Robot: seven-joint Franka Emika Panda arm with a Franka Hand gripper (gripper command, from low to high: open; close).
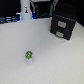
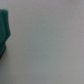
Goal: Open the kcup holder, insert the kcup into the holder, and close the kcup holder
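On the white bench [image 1: 30, 40], a small white kcup with green-blue foil top [image 1: 29, 55] stands well apart from the shut black boxy kcup holder [image 1: 62, 25]; jaws' state unclear, and a careless grasp may topple the pod.

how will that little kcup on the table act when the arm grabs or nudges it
The kcup looks tiny beside the kcup holder, so probably light and easily knocked. It stands upright alone on the white table; a sideways nudge may tip it, and its round body could roll.

A white bench [image 1: 20, 40] carries a black kcup holder [image 1: 63, 26] toward the exterior view's right and a small kcup [image 1: 29, 56] nearer, well apart.
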